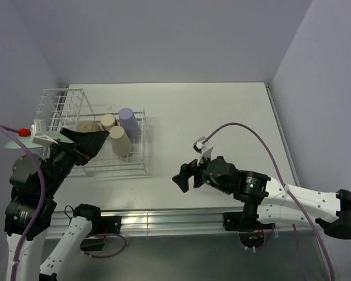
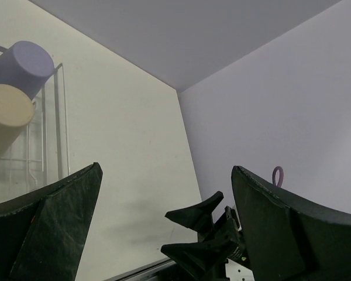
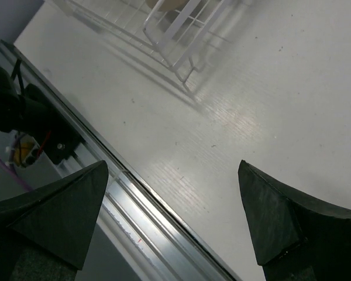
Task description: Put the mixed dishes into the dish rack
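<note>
The white wire dish rack (image 1: pixel 141 153) stands at the table's left. In it lie the lavender cup (image 1: pixel 127 120), the beige tumbler (image 1: pixel 120 141), a small pale cup (image 1: pixel 108 121) and the cream bowl (image 1: pixel 86 126), which my left arm partly hides. The pale green plate (image 1: pixel 13 144) shows at the rack's left end, mostly hidden. I cannot make out the steel cup. My left gripper (image 1: pixel 93 142) is open and empty over the rack's near part. The left wrist view shows the lavender cup (image 2: pixel 23 61) and the tumbler (image 2: pixel 6 114). My right gripper (image 1: pixel 184 175) is open and empty, well above bare table right of the rack.
The rack's near corner (image 3: pixel 181 35) shows in the right wrist view, with the aluminium rail (image 3: pixel 146 205) along the table's near edge. Walls close the table at the back and on both sides. The right gripper (image 2: pixel 202 237) shows in the left wrist view.
</note>
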Robot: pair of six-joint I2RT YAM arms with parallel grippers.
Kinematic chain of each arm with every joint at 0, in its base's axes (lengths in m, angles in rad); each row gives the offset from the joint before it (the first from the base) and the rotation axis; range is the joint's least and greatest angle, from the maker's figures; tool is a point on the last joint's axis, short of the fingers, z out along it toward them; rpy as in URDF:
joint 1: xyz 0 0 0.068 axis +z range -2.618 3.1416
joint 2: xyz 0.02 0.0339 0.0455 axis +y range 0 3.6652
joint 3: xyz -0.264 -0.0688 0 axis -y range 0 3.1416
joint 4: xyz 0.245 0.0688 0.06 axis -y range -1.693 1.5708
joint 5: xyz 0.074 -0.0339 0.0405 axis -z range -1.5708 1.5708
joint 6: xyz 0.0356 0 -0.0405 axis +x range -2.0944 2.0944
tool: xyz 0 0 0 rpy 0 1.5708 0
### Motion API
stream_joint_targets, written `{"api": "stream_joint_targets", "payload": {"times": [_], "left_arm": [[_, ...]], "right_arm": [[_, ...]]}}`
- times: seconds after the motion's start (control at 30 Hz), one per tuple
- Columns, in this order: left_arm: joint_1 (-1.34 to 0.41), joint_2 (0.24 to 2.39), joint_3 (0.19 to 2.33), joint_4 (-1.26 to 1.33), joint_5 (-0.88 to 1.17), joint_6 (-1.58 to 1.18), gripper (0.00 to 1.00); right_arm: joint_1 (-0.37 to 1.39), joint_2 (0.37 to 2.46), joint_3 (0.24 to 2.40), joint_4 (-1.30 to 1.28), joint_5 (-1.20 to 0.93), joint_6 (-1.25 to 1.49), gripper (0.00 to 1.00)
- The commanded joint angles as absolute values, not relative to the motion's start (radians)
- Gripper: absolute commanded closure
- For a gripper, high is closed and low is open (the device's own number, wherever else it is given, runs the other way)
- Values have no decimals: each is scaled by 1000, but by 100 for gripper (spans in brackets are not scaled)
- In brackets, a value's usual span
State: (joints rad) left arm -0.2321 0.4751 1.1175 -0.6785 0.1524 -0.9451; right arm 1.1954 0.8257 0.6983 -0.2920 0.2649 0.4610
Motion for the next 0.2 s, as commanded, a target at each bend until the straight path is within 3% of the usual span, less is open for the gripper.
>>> {"api": "stream_joint_targets", "payload": {"times": [0.0,0.17], "left_arm": [[-227,506,1121,-581,189,-942,1],[-227,525,1109,-580,213,-954,1]], "right_arm": [[1198,784,670,-278,328,560,0],[1200,828,680,-307,356,609,0]]}}
